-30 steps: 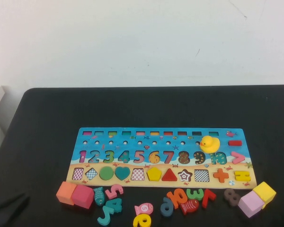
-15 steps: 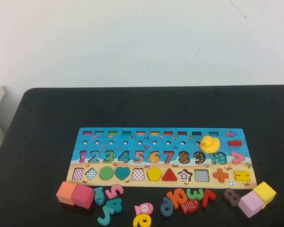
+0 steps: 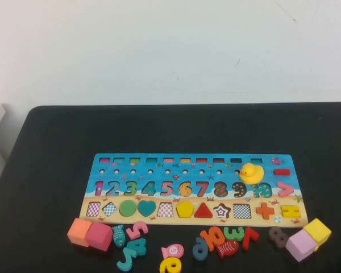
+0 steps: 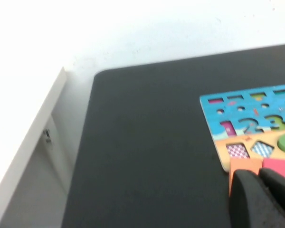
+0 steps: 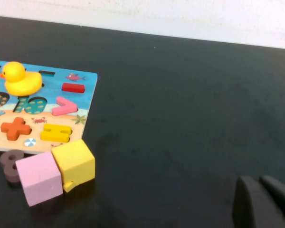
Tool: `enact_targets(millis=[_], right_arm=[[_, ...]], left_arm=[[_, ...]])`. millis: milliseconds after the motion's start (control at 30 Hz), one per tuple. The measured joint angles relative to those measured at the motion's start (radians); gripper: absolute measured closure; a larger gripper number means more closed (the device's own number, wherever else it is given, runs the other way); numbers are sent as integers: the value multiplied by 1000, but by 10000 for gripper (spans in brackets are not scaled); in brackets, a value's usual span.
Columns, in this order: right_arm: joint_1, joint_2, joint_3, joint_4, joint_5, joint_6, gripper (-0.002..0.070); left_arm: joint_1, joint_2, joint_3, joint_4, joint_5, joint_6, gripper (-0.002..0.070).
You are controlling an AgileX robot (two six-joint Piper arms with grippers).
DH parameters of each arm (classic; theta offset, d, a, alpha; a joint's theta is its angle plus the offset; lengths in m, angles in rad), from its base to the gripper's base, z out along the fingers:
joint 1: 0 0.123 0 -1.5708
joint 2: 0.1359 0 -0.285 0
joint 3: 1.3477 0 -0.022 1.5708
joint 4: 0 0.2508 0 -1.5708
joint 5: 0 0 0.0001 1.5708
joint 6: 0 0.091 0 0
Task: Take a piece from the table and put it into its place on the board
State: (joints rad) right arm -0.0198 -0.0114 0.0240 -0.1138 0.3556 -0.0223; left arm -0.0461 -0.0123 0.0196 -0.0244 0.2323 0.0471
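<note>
Hiding orange cube (image 4: 244, 165), left end effector (image 4: 261, 190), right end effector (image 5: 262, 197) cropped

The long blue-and-tan puzzle board (image 3: 196, 190) lies flat near the table's front edge. Loose number pieces (image 3: 223, 238) and fish lie scattered between board and front edge, several numbers overlapping each other.

Left gripper (image 4: 263, 190) and right gripper (image 5: 261, 192) hang off the table's front corners.

Black table (image 3: 57, 142) carries puzzle board (image 3: 196, 190); loose numbers (image 3: 227, 236), apparently fish, coloured cubes (image 3: 91, 233) along near edge.
</note>
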Motion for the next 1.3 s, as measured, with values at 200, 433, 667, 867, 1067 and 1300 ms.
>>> enact_targets(millis=[200,433,667,867,1067,1300], right_arm=[[0,0,0,0,0,0,657],[0,0,0,0,0,0,657],[0,0,0,0,0,0,657],[0,0,0,0,0,0,657],[0,0,0,0,0,0,657],[0,0,0,0,0,0,657]], left_arm=[[-24,0,0,-14,50,15,675],[-47,0,-2,-32,73,31,675],[-47,0,-2,-34,74,33,677],[-47,0,-2,-34,74,33,677],[-47,0,-2,-36,74,37,677],[-47,-2,-2,-38,75,45,677]])
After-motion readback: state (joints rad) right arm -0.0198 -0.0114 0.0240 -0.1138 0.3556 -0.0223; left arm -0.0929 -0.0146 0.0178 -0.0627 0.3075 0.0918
